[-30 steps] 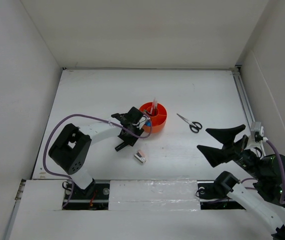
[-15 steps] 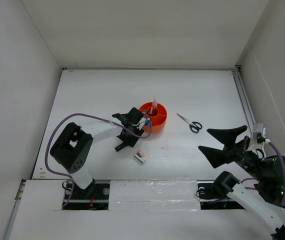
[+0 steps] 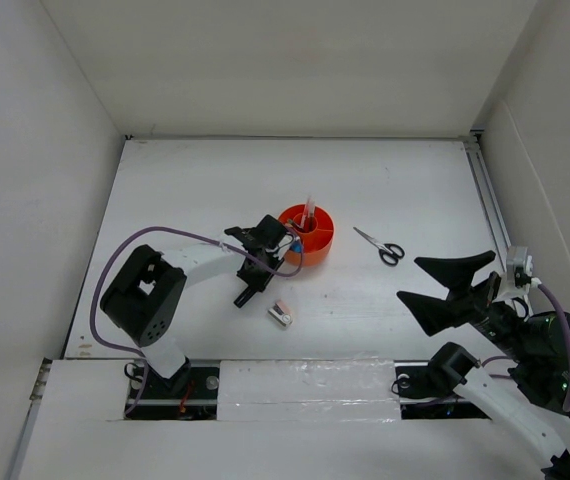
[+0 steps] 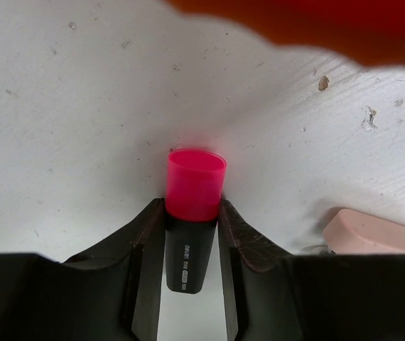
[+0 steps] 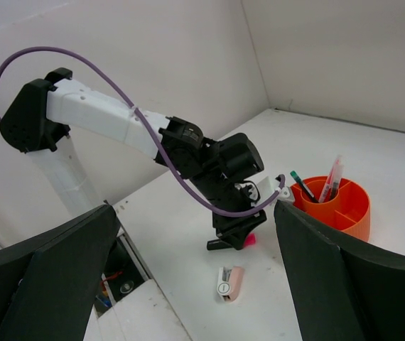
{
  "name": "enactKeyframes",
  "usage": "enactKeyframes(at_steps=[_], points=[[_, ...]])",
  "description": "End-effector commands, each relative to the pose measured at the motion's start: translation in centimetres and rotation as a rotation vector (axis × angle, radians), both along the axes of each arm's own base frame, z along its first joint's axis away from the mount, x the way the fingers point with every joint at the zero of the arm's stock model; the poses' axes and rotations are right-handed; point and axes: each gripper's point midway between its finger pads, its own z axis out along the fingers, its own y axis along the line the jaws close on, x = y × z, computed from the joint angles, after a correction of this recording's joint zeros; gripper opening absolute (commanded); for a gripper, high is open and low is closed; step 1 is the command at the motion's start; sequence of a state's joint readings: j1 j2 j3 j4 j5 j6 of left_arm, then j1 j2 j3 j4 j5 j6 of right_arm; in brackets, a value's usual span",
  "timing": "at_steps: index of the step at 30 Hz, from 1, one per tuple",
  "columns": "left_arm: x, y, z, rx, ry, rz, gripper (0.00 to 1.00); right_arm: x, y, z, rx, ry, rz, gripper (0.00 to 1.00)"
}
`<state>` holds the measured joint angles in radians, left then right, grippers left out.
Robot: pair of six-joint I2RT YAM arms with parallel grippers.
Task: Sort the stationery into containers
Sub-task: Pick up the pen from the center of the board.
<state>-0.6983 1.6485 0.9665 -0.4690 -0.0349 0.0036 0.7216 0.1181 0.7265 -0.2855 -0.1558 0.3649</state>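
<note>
Gripping pink-capped marker (image 4: 192,226) — left gripper (image 4: 191,207) is clamped on the barrel just behind the cap. Lift clear, tilt upright over orange organiser (image 3: 317,250), then release — mind the rim.

Pink-capped black marker (image 4: 192,224), orange organiser (image 3: 317,249)

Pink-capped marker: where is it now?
Left wrist view, centre: the pink-capped marker sits between the fingers of the left claw, near the orange organiser, pink-white clip to its right.
</note>
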Motion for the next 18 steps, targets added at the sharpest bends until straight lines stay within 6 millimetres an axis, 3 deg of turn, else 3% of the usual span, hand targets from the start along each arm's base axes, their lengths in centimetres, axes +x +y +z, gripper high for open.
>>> enactKeyframes(at_steps=[1, 5, 18], points=[[0.1, 0.1, 0.8, 0.002, -0.006, 0.004, 0.16, -0.8, -0.8, 1.9, 0.035, -0.048, -0.004, 0.99], [0.1, 0.3, 1.1, 0.004, -0.013, 0.015, 0.01, -0.8, -0.8, 1.9, 0.035, -0.048, -0.004, 0.99], [1.2, -0.2, 5.8, -0.064, -0.117, 0.033, 0.0, -0.4, -0.7, 1.7, 0.025, -0.046, -0.016, 0.99]])
